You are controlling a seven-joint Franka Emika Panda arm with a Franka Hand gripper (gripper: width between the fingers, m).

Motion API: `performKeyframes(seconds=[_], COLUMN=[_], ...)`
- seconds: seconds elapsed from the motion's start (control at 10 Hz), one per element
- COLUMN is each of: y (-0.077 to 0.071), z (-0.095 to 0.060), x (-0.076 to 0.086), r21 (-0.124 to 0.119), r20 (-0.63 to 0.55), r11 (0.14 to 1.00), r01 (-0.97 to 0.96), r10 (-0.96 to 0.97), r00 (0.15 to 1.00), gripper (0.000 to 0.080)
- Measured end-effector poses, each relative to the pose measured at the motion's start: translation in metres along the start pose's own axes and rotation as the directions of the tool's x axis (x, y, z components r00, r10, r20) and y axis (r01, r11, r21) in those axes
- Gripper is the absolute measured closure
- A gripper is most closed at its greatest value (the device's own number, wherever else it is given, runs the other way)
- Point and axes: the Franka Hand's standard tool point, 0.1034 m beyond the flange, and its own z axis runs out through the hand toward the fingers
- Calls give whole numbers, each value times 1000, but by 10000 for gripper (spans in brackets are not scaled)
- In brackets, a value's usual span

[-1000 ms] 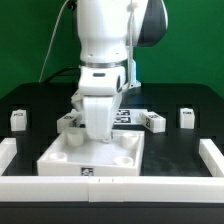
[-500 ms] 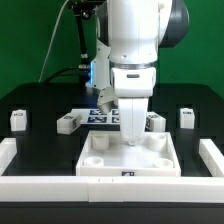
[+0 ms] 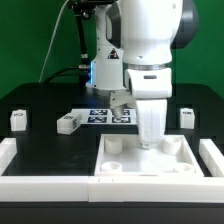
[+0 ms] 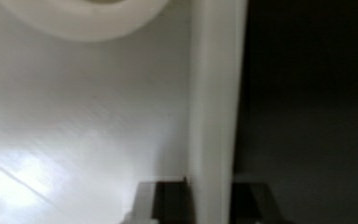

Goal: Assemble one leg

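Near a leg (image 3: 186,118), the pincer (image 3: 150,144) clamps the panel (image 3: 124,162).

The legs (image 3: 68,123) and panel (image 3: 135,164) look like smooth white plastic; the black table (image 3: 45,148) is matt.

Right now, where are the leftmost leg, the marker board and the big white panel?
leftmost leg (image 3: 17,119): exterior view, on its tagged front face.
marker board (image 3: 100,114): exterior view, on its visible tagged top.
big white panel (image 3: 150,163): exterior view, on its bare top, near the middle.
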Motion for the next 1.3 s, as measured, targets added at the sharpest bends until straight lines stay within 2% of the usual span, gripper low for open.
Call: performKeyframes(seconds=[0.2, 0.4, 0.6, 0.8, 0.9, 1.0, 1.1, 1.2, 1.3], y=[1, -1, -1, -1, -1, -1, -1, -1, -1], z=[0, 1, 0, 0, 0, 1, 1, 1, 1], x=[12, 22, 22, 21, 21, 21, 21, 21, 21], r21=[9, 30, 49, 48, 48, 48, 49, 49, 49], r20=[2, 11, 19, 19, 19, 19, 19, 19, 19], r11=[1000, 999, 997, 997, 997, 997, 997, 997, 997], r01=[2, -30, -59, -60, -61, -61, -61, -62, -62], r10=[-2, 30, 58, 60, 60, 60, 61, 61, 61], r00=[1000, 999, 998, 998, 998, 998, 998, 998, 998], gripper=[733, 732, 732, 732, 661, 661, 430, 430, 240])
